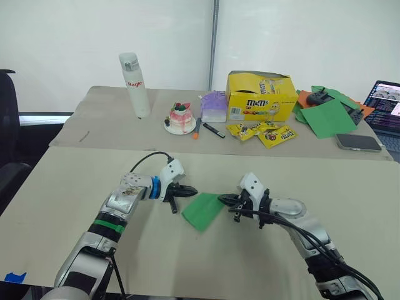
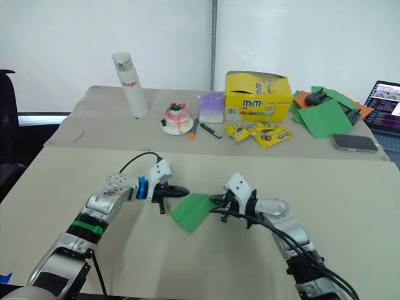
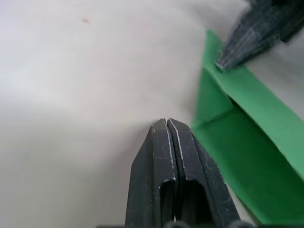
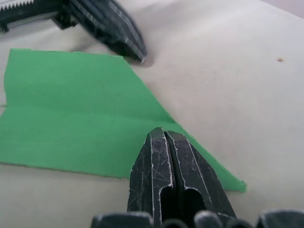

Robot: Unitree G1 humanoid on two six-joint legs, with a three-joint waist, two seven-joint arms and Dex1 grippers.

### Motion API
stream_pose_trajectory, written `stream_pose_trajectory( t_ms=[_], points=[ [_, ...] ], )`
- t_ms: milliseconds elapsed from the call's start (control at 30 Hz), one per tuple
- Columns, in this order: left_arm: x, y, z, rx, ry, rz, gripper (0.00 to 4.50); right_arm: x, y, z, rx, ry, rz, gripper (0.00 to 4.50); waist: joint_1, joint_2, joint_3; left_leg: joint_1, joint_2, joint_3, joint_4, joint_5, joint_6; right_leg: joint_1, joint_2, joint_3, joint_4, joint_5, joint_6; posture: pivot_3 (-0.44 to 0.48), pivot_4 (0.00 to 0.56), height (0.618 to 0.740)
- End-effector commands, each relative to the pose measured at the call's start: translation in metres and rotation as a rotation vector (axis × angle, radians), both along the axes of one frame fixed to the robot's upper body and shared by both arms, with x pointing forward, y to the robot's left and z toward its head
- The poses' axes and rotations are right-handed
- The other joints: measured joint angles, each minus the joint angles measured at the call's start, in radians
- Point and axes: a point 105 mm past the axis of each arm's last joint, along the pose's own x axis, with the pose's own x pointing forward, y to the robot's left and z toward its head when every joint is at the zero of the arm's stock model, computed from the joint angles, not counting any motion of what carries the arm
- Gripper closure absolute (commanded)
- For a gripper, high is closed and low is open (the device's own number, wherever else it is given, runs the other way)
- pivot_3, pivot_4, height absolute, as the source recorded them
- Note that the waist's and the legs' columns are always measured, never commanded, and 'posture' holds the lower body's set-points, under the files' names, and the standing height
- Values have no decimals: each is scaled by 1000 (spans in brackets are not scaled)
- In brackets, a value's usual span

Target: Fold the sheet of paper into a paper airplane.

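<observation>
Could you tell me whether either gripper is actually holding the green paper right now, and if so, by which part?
Neither holds it. The left gripper is shut beside the sheet of paper; the right gripper is shut, tips over one edge.

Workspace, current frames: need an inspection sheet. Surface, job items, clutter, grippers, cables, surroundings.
Surface: beige near table, second table butted behind it.
Job's things: sheet of paper, green, partly folded, lying flat between the grippers.
Clutter: all on the far table: white bottle, small cake on a plate, yellow candy box, candy packets, markers, loose green and orange paper, phone.
Grippers: left gripper shut, tip at the sheet's left edge; right gripper shut, tip over the sheet's right edge.
Cables: black cable looping off the left wrist; cable bundle along the right arm.
Surroundings: white wall, laptop far right, black chair left.
</observation>
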Motion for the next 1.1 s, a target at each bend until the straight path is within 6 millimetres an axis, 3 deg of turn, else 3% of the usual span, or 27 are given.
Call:
stream_pose_trajectory(
  t_ms=[33, 133, 233, 333, 467, 600, 833, 1100],
  points=[
    [-6, -20, 39, -155, -66, -97, 4452, -14, 12, -23, -50, 56, 42, 4500, -1, 0, 0, 0, 0, 0, 0, 0, 0, 0, 0, 0, 0, 0, 0, 0, 150, 722],
    [-15, -30, 44, -190, -59, -147, 4452, -17, 15, -29, -76, 60, 51, 4500, -2, 0, 0, 0, 0, 0, 0, 0, 0, 0, 0, 0, 0, 0, 0, 0, 150, 722],
    [-29, -37, 22, -92, -47, -229, 4452, -17, 14, -30, -92, 52, 31, 4500, -7, 1, -1, 1, 0, 0, 0, 0, 0, 1, 0, 0, 0, 0, 0, 0, 150, 722],
    [-38, -31, -3, 47, -67, -284, 4452, -16, 11, -28, -87, 48, 10, 4500, -9, 1, -1, 1, -1, 0, -1, 0, 0, 1, 1, 1, 0, 0, 0, 0, 150, 722],
    [-40, -25, -21, 137, -81, -307, 4452, -14, 8, -25, -77, 40, -8, 4500, -6, 0, 0, 1, 0, 0, -1, 0, 0, 0, 0, 1, 0, 0, 0, 0, 150, 722],
    [-34, -23, -25, 150, -101, -271, 4452, -12, 8, -21, -69, 27, -17, 4500, -6, 0, -1, 2, 0, 1, 0, 0, 0, 1, 0, 1, 0, 0, 0, 0, 150, 722],
    [-40, -26, -33, 141, -84, -274, 4452, -4, 4, -1, 11, -38, -88, 4500, -3, 0, 0, 1, 0, 1, 0, 0, 0, 1, -1, 1, 0, 0, 0, 0, 150, 722],
    [-46, -27, -39, 115, -56, -252, 4452, 11, -25, -13, -33, -50, -263, 4500, 2, 0, -1, 2, 0, 1, 0, 0, 0, 1, -1, 1, 0, 0, 0, 0, 150, 722]
  ],
)
